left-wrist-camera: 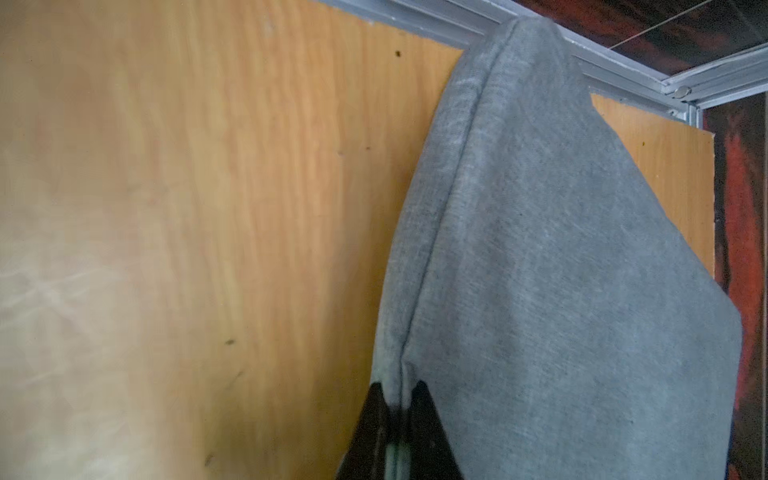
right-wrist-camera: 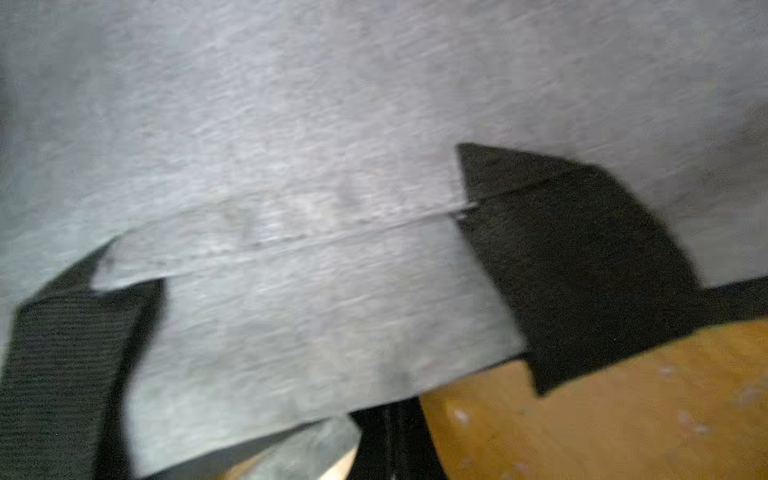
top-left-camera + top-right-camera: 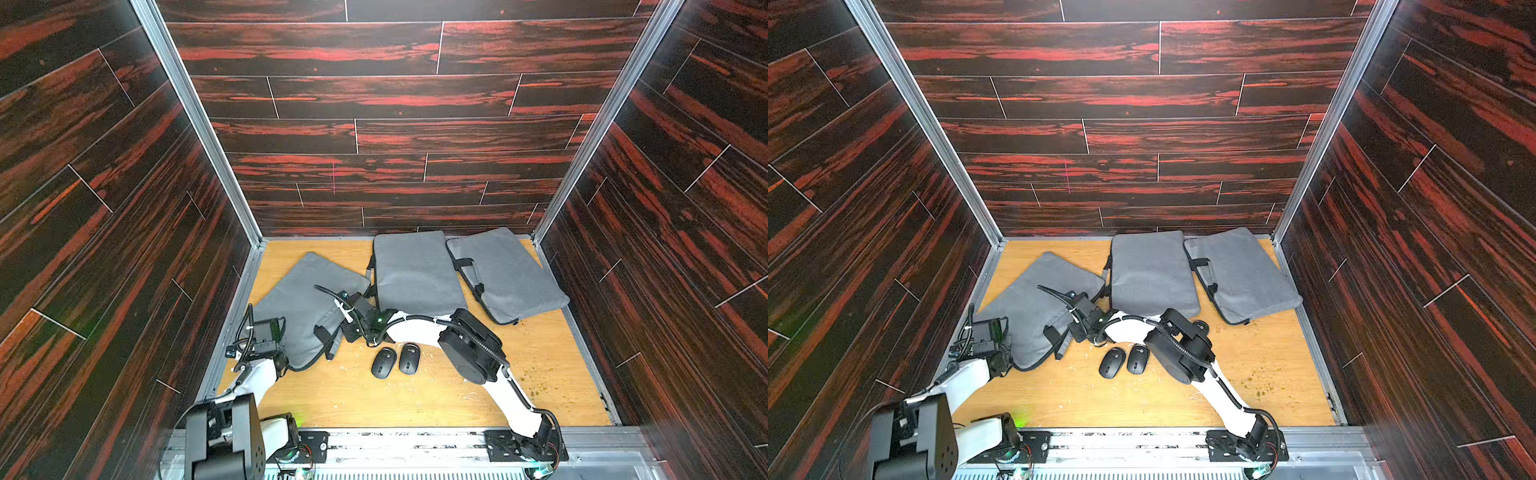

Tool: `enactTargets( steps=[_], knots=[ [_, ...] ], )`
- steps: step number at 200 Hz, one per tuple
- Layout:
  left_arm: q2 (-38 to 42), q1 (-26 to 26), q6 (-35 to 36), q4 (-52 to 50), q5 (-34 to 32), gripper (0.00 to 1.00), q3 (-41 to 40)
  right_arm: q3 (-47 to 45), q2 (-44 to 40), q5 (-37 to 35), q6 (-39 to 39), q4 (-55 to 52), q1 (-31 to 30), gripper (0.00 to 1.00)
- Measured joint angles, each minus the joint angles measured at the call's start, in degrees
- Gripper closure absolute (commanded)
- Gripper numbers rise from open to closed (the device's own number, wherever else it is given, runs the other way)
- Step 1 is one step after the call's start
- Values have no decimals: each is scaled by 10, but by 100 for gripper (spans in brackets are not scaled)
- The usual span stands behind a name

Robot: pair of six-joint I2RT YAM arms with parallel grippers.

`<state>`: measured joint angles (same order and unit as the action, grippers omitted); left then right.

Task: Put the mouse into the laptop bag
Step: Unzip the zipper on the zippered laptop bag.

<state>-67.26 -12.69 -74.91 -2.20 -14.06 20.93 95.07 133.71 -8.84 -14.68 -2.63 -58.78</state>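
— Hands?
— My left hand point(image 1: 398, 392) is clamped on the bag point(image 3: 299, 299) seam. My right hand point(image 2: 392, 409) is closed at the bag mouth; whether it pinches cloth, I cannot tell.
— The mouse point(image 3: 384, 362)?
— On the desk point(image 3: 415, 399), a second one beside it, just on the base side of the right hand, long axis pointing away from the base. The right arm is nearer.

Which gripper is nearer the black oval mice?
Right. The right gripper clamps the grey fabric laptop bag just beyond the mice; the left gripper pinches its corner, farther away.
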Motion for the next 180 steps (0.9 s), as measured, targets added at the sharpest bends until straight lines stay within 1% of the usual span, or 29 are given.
enactTargets(
  steps=[45, 67, 100, 122, 144, 153, 162, 167, 171, 180],
  knots=[
    [50, 5, -10, -39, -10, 100, -14, -1, -1, 18, -9, 1, -3, 100],
    [68, 5, -10, -57, -12, 100, -15, -23, -17, 23, -11, 0, -7, 100],
    [83, 8, -10, -73, -15, 100, -21, -45, -35, 29, -10, 0, -42, 100],
    [95, 8, -10, -87, -19, 100, -21, -35, -35, 27, -9, -14, -71, 100],
    [114, 8, -10, -104, -20, 100, -22, -8, -35, 32, -9, -38, -74, 100],
    [121, 8, -10, -104, -17, 86, -24, 0, -35, 37, -9, -43, -69, 100],
    [127, 9, -6, -105, -12, 67, -26, 4, -35, 40, -9, -44, -63, 100],
    [129, 10, -9, -106, -11, 58, -26, 4, -35, 41, -10, -44, -59, 100],
    [132, 10, -2, -109, -8, 53, -26, 4, -35, 41, -11, -44, -55, 100],
    [139, 12, -4, -111, -3, 45, -26, 4, -35, 42, -12, -45, -46, 100]
  ],
)
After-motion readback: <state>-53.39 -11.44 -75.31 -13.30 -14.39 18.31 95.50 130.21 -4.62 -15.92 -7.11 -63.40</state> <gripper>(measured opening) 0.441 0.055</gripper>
